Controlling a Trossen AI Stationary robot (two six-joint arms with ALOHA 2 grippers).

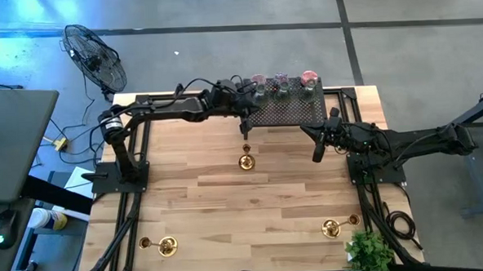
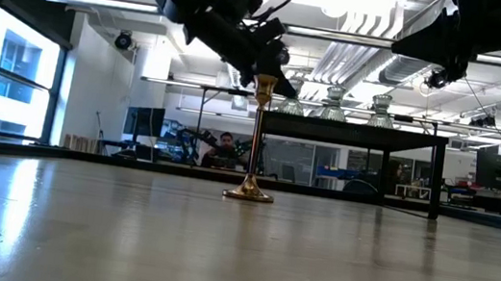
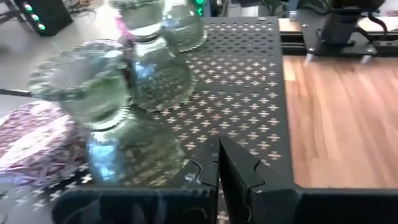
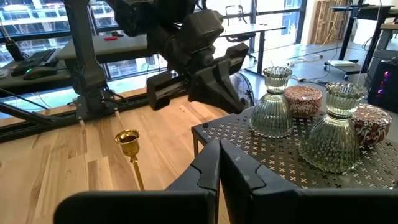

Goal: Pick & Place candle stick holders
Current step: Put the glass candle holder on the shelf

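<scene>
Across the pale wood-plank counter (image 1: 252, 200), a black perforated rack (image 1: 293, 109) stands at the far edge, carrying clear ribbed glass holders (image 4: 273, 102) and patterned pink cups (image 4: 303, 101). Beyond the counter the low view opens onto a large office-like hall with ceiling lights, tall windows and a person seated far back. A floor fan (image 1: 95, 56) stands off the far-left corner, and a small green plant (image 1: 369, 251) sits at the near-right corner.

One brass candle stick holder (image 2: 256, 141) stands upright mid-counter, just in front of the rack; the left end effector (image 1: 244, 129) hangs over the rack's left end, fingers closed together. One more brass holder stands near-left, another (image 1: 332, 226) near-right. The right end effector (image 1: 318, 152) waits beside the rack's right end, fingers shut and empty.
</scene>
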